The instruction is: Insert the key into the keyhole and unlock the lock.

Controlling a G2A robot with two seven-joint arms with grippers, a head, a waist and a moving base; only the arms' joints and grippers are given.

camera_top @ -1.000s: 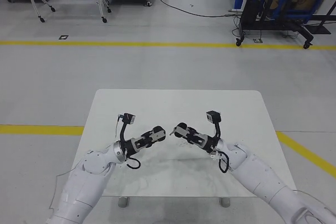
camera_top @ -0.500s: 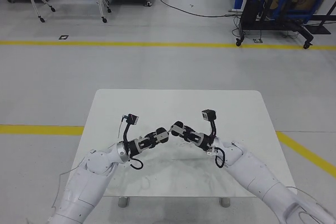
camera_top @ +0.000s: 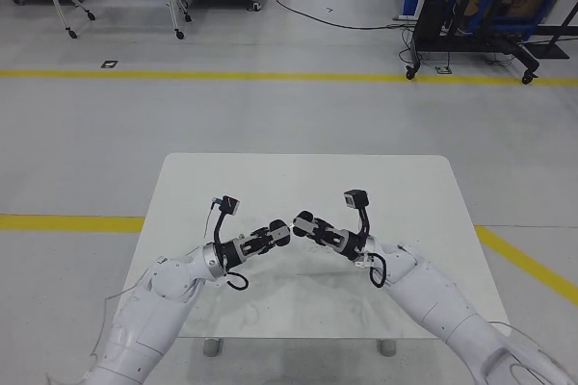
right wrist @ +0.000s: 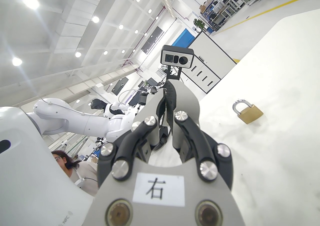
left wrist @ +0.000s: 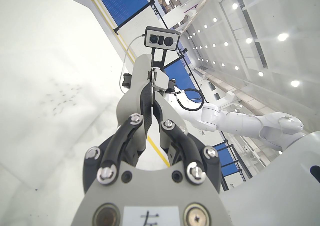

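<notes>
**Grippers tip to tip over table middle; lock lying apart**

The left gripper [camera_top: 284, 232] is held well above the middle of the table [camera_top: 405, 183] and is pointed toward the other arm. In the left wrist view its fingers [left wrist: 146, 97] are seen pressed together. A thin metal edge [left wrist: 151, 76] is seen at their tips. What it is cannot be told.

The right gripper [camera_top: 300, 226] is set tip to tip against the left one. Whether the two are touching or just apart cannot be told. Its fingers [right wrist: 172, 97] are likewise drawn together. Whether anything is pinched there cannot be told.

The lock [right wrist: 248, 113], a brass padlock with its shackle closed, is seen lying flat on the table in the right wrist view. It is well apart from the right gripper and is touched by neither arm.
</notes>
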